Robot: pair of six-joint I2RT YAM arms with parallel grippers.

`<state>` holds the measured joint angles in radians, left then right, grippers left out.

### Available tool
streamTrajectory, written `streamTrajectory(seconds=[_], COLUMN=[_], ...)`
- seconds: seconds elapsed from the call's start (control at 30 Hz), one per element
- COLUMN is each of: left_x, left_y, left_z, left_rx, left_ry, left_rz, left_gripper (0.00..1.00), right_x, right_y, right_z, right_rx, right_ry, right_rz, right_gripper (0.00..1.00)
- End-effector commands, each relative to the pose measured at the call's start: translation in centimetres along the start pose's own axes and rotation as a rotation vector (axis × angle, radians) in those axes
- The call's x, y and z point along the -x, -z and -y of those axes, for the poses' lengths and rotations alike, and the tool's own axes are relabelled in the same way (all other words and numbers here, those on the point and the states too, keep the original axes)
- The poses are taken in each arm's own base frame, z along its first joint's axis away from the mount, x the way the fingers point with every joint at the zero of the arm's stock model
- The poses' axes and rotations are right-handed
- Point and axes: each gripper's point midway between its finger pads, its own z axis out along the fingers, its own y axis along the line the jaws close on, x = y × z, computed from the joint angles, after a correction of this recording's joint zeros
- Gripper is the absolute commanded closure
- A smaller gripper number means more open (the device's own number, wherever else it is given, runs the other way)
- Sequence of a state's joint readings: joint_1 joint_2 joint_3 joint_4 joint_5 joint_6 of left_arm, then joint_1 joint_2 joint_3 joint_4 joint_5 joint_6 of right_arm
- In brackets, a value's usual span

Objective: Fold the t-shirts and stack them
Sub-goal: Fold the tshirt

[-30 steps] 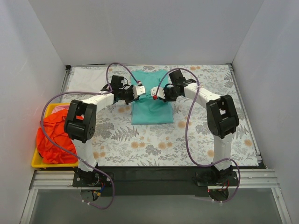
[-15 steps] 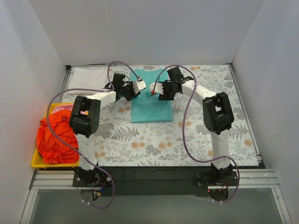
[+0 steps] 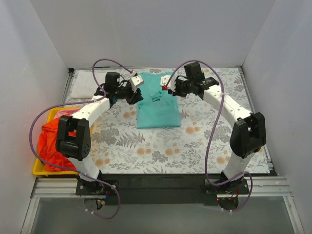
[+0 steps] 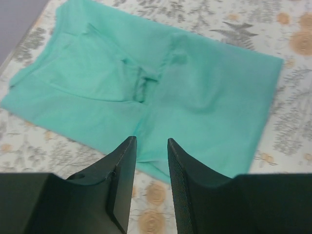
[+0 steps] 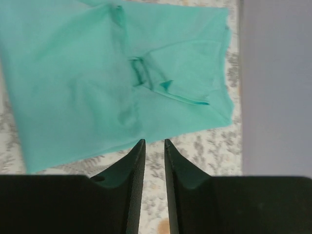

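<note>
A teal-green t-shirt lies folded into a rectangle on the tablecloth, sleeves tucked inward over its middle. It also shows in the left wrist view and the right wrist view. My left gripper hovers above the middle of its left edge, jaws slightly apart and empty. My right gripper hovers above the middle of its right edge, jaws narrowly apart and empty. An orange-red t-shirt is piled in the yellow tray, a pink one shows behind it. A white t-shirt lies at the back left.
The yellow tray stands at the left edge of the table. The grey floral tablecloth covers the table. White walls close in the back and both sides. The back wall shows in the right wrist view.
Both grippers have risen off the teal shirt and drawn back toward its far edge. The arms have swung outward. The shirt's tucked sleeves now show uncovered.
</note>
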<state>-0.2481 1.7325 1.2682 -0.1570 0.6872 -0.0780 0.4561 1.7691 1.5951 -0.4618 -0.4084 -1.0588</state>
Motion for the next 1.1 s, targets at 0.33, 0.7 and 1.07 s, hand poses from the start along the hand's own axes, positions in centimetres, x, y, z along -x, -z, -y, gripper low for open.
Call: streamTrajectory(seconds=[0.33,0.7,1.07], left_x=[-8.8,-13.6,-15.9], left_y=[-0.6,-0.3,0.2], left_z=[10.7,12.7,12.3], left_rx=[-0.26,-0.298,-0.27], left_ry=[0.034,-0.069,-0.059], left_rz=[-0.173,-0.292,-0.367], left_gripper=[0.67,0.66,0.81], right_x=[-6.6,-9.8,-10.8], right_y=[-3.9,-4.9,-3.9], right_z=[-15.9,-18.9,-20.4], right_rx=[0.388,0.452,0.465], right_ry=[-0.13,-0.117,-0.116], right_rz=[-0.126,-0.188,-0.215], right_gripper=[0.72,0.71,0.77])
